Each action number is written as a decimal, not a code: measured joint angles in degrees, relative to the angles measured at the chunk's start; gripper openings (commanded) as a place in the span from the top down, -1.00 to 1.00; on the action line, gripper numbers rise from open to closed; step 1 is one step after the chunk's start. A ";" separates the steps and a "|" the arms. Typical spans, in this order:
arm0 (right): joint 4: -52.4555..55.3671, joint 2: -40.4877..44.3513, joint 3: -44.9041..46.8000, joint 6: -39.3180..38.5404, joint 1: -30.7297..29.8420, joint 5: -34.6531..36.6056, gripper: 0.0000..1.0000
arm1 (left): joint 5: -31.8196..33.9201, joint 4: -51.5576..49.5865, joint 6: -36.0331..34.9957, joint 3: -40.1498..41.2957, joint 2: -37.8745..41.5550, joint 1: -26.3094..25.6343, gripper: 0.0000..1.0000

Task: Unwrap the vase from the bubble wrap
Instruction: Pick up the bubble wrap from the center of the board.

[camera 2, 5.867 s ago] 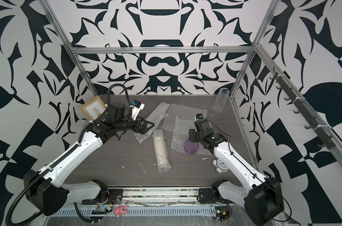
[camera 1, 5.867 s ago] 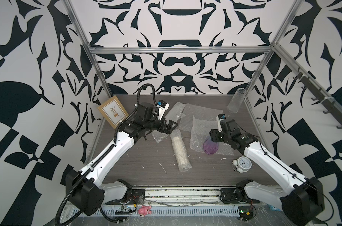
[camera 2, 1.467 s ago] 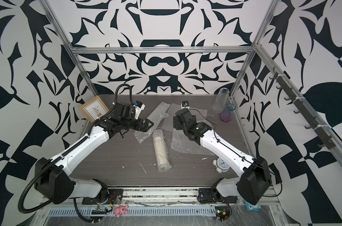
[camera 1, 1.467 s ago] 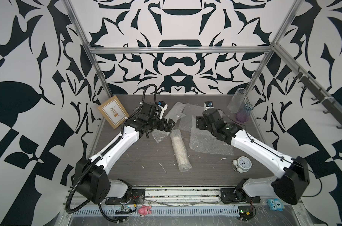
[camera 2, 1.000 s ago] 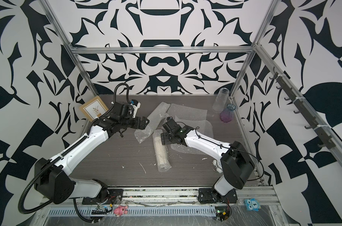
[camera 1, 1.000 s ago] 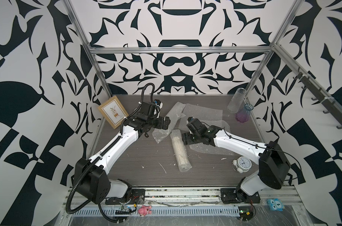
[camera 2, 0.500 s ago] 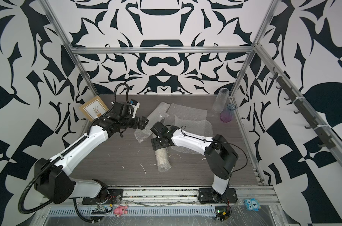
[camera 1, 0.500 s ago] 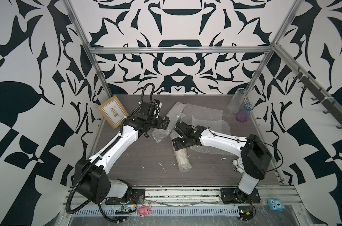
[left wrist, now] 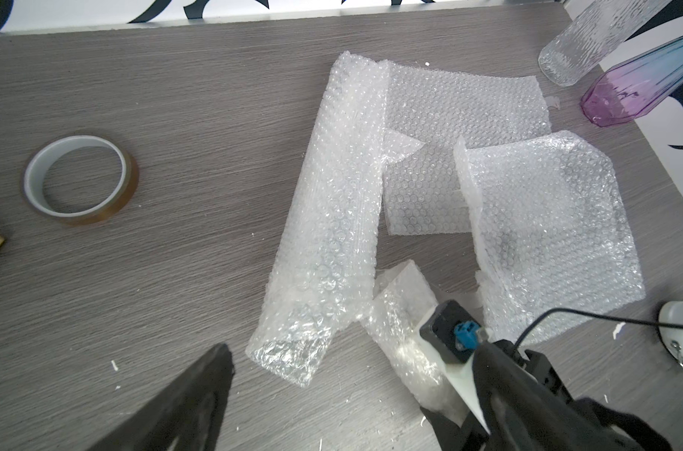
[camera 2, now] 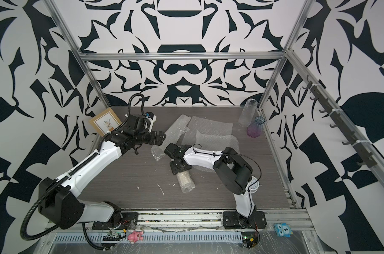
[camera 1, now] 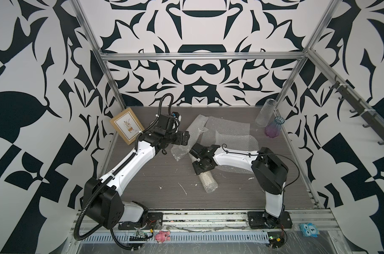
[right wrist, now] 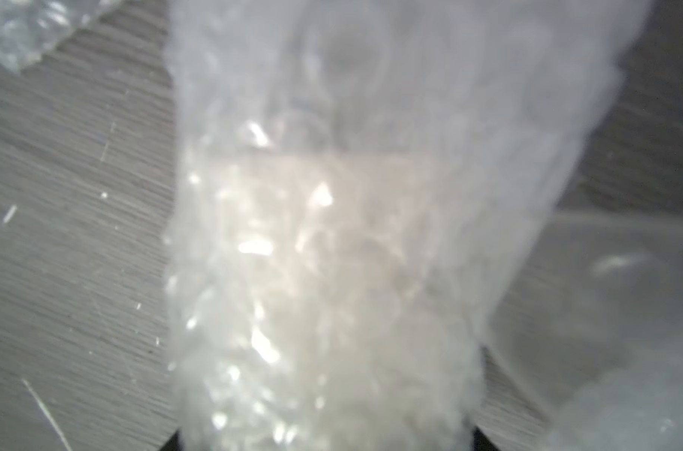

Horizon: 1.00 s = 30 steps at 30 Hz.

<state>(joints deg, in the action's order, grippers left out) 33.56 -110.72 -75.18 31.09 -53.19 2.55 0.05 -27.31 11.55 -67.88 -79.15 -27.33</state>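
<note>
The vase lies on its side mid-table, rolled inside bubble wrap (camera 1: 208, 183) (camera 2: 186, 180) and showing only as a pale shape through the plastic (right wrist: 324, 250). My right gripper (camera 1: 203, 168) (camera 2: 179, 168) is down over the roll's far end, and its jaws press the wrap on both sides. Several loose bubble wrap sheets (camera 1: 229, 129) (left wrist: 547, 222) and a loose rolled sheet (left wrist: 332, 218) lie behind it. My left gripper (camera 1: 184, 141) (camera 2: 161, 139) hangs open above the near end of that loose sheet, holding nothing.
A clear glass vase (camera 1: 264, 114) and a purple-blue vase (camera 1: 273, 129) stand at the back right corner. A framed picture (camera 1: 127, 126) leans at the back left. A tape roll (left wrist: 80, 179) lies near it. An alarm clock (camera 2: 253, 185) sits behind my right arm.
My right arm swung from the back right across the sheets to the wrapped roll, came down over its far end, and its jaws narrowed onto it. The left arm barely moved.
</note>
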 measured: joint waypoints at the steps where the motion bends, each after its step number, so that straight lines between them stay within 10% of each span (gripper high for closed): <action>1: 0.09 0.00 -0.11 0.00 -0.17 -0.04 0.14 | 0.00 0.00 0.00 0.00 0.00 0.00 -0.99; 22: 0.42 19.04 3.26 4.11 -1.20 -0.37 0.28 | 0.13 0.00 0.02 0.00 0.00 0.00 -0.99; 30: -1.05 26.21 5.33 4.33 7.10 -0.24 0.30 | -0.09 0.00 0.04 0.00 -0.11 0.00 -0.99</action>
<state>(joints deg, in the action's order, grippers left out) 32.51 -84.51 -69.84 35.42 -46.09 2.31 -0.03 -27.31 11.60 -67.88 -79.26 -27.33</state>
